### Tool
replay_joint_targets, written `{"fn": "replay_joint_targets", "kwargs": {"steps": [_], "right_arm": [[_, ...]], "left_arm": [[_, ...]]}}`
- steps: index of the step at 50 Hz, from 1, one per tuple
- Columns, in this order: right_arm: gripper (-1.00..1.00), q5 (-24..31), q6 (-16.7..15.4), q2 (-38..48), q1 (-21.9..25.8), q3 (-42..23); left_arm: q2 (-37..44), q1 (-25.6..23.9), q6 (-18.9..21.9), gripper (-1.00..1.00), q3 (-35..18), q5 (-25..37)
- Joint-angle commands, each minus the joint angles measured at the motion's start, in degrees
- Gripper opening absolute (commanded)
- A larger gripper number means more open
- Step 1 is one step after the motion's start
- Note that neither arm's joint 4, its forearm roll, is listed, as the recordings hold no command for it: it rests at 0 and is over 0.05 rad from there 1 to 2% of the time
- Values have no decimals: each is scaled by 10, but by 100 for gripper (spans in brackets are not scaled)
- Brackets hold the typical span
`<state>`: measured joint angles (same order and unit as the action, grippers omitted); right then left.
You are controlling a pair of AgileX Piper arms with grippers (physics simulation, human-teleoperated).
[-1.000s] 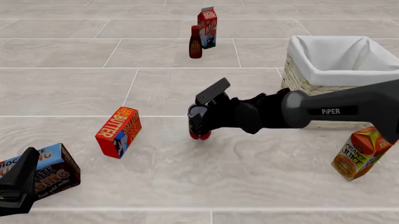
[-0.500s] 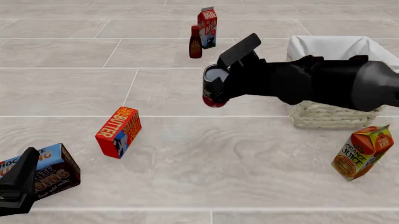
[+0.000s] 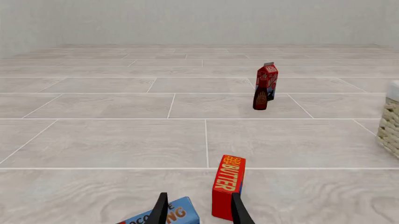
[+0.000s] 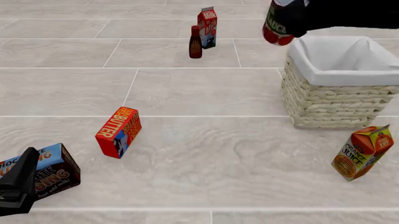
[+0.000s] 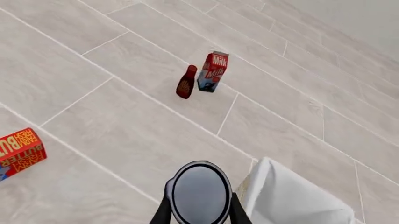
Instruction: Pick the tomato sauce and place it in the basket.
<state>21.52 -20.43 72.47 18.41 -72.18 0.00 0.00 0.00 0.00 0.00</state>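
Observation:
The tomato sauce (image 4: pixel 276 27), a red can with a green band, hangs high at the top of the front view, just left of the basket's far left corner. My right gripper (image 4: pixel 288 14) is shut on it, the black arm running off to the right. In the right wrist view the can's grey top (image 5: pixel 201 192) sits between the fingers (image 5: pixel 163 211), with the basket's white liner (image 5: pixel 293 200) close beside it. The cream wicker basket (image 4: pixel 337 100) stands at the right. My left gripper (image 4: pixel 17 184) rests low at the front left, open and holding nothing.
A red butter box (image 4: pixel 118 132) stands left of centre, with a chocolate pudding box (image 4: pixel 53 169) beside my left gripper. A dark bottle (image 4: pixel 195 42) and a milk carton (image 4: pixel 208 27) stand at the back. An orange juice carton (image 4: pixel 363 152) leans in front of the basket.
My right gripper has lifted the tomato sauce off the floor and carried it up and to the right, to the basket's far left corner. The left arm has not moved.

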Motion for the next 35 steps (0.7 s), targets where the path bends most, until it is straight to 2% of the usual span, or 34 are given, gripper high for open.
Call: {"fn": "replay_joint_targets", "kwargs": {"steps": [1, 16, 35], "right_arm": [[-100, 38, 2, -55, -73, -23], [-100, 36, 17, -70, -158, -17], [-100, 13, 38, -45, -227, -16]], "left_arm": [[0, 0, 0, 100, 0, 0], [0, 0, 0, 100, 0, 0], [0, 0, 0, 100, 0, 0]]}}
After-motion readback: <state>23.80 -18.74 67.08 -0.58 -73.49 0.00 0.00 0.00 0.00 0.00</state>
